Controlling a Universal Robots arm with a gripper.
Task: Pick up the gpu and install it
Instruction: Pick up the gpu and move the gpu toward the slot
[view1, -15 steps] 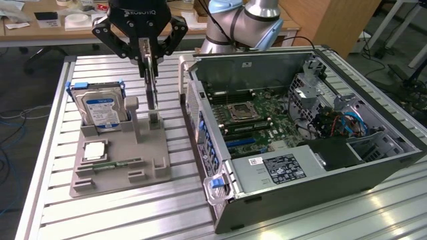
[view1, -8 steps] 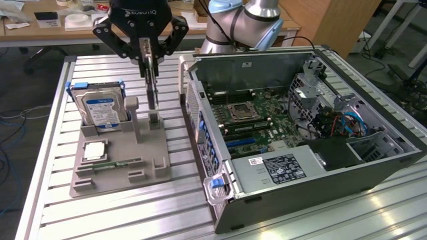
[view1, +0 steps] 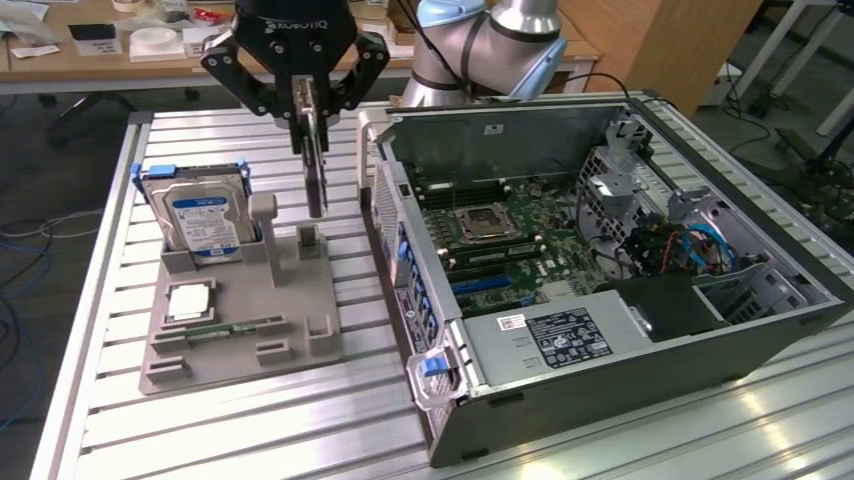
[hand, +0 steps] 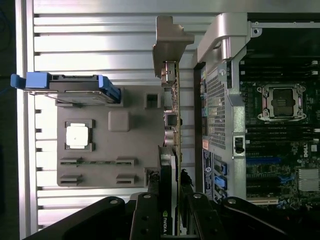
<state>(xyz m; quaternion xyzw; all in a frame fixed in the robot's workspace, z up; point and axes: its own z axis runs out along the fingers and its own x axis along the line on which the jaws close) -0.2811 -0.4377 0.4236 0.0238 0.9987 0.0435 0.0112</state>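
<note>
Black two-fingered gripper (view1: 308, 108) had its fingers (view1: 254, 88) partly closed, pinching the gpu (view1: 315, 175), a thin dark flat card with a metal end bracket, by its upper end. The card hung upright and edge-on, its lower end just above the narrow stand at the back of the grey plastic holder tray (view1: 304, 300), clear of it as far as I could see. On that tray stood the silver hard drive with the blue label (view1: 200, 220), and nearer the front lay a square silver processor chip (view1: 191, 298) and a small green memory stick (view1: 220, 328). Toward the exterior view's right, the open dark-grey computer case (view1: 667, 370) lay on the slotted aluminium table (view1: 267, 440), its green motherboard (view1: 534, 230) exposed, just beside the hanging card.
</note>
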